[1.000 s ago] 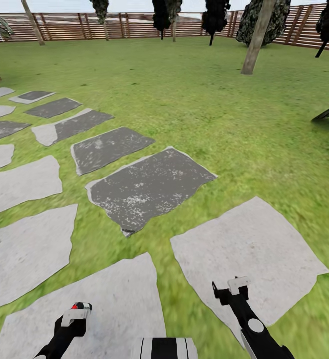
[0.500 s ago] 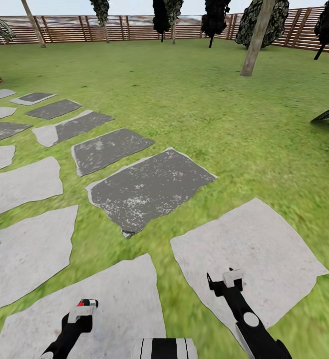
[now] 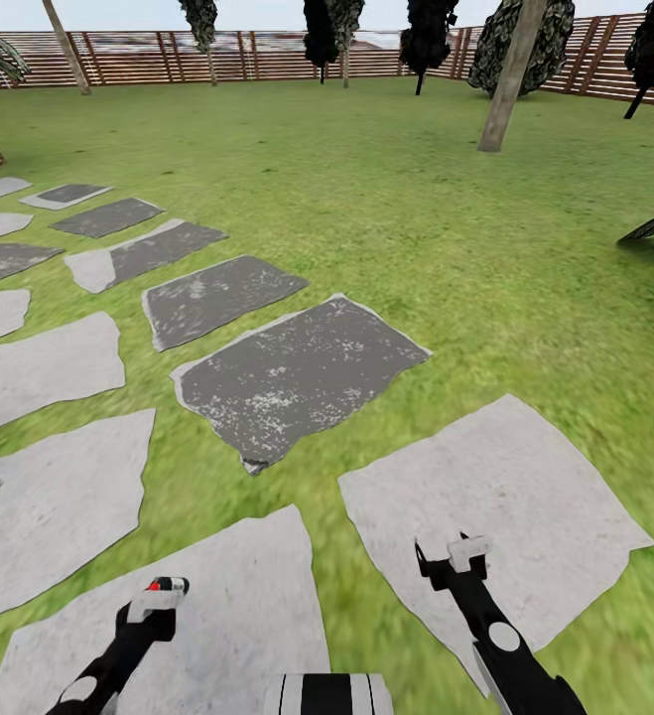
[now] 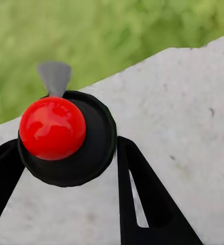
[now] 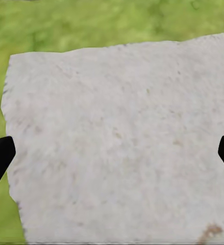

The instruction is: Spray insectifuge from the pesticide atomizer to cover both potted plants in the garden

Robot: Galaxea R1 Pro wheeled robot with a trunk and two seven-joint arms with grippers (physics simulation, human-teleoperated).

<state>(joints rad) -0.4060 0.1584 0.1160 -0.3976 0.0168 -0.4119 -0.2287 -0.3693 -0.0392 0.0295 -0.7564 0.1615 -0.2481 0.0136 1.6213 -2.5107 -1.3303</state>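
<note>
Lawn point(image 3: 416, 199): atomizer point(image 4: 66, 135) points along left hand point(image 3: 158, 594).

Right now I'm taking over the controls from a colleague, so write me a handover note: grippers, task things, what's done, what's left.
Left gripper: shut on a round black thing with a red knob, apparently the pesticide atomizer seen end-on.
Right gripper: open, empty, above a pale stepping stone.
Done: the pickup, it seems.
Left: find both potted plants in the garden and spray each fully.
</note>
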